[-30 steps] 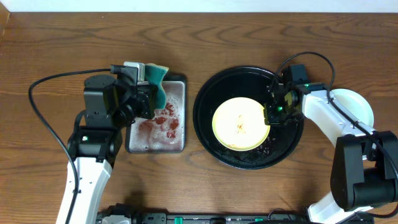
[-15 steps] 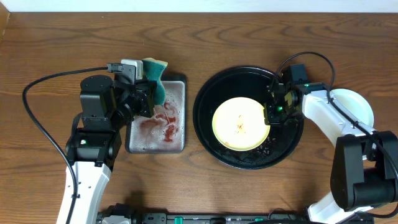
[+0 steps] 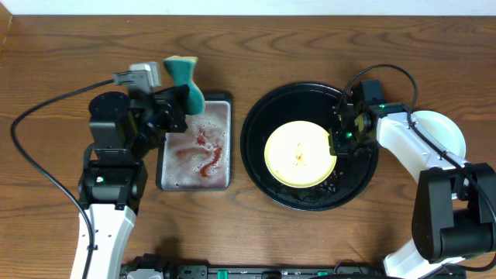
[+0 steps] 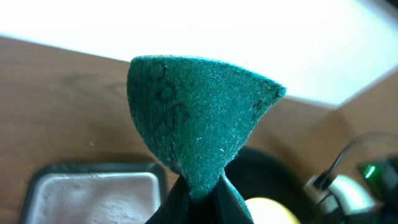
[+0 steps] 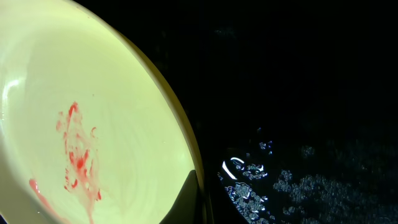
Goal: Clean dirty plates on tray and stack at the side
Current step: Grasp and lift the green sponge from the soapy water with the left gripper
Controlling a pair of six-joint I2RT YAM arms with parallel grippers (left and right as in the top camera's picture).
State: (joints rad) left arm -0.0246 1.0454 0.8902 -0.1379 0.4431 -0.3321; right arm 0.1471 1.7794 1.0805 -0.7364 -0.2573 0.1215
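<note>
1. Overhead view: locate the yellow plate (image 3: 301,153) in the middle of the black tray (image 3: 252,147). It is the only plate on the tray. A faint red mark shows at its centre, so treat it as not yet clean.
2. Overhead view: find the pale plate (image 3: 446,128) on the surface just right of the tray, partly under the right arm. You cannot tell how many are stacked there. Judge the side stack as started.
3. Overhead view: the left gripper (image 3: 177,101) holds the sponge (image 3: 184,76) at the far edge of the grey metal tray (image 3: 221,174), which carries red-stained suds. The right gripper (image 3: 339,143) sits at the yellow plate's right rim.
4. Left wrist view: the fingers (image 4: 177,202) pinch the green sponge at its folded waist, well apart from the plate.
5. Right wrist view: the fingers are pressed together at the plate rim, apparently pinching it. A red smear (image 5: 78,155) marks the plate, and water droplets (image 5: 261,180) lie on the tray floor.
6. Remaining work, as judged: wipe this plate, then stack it.
</note>
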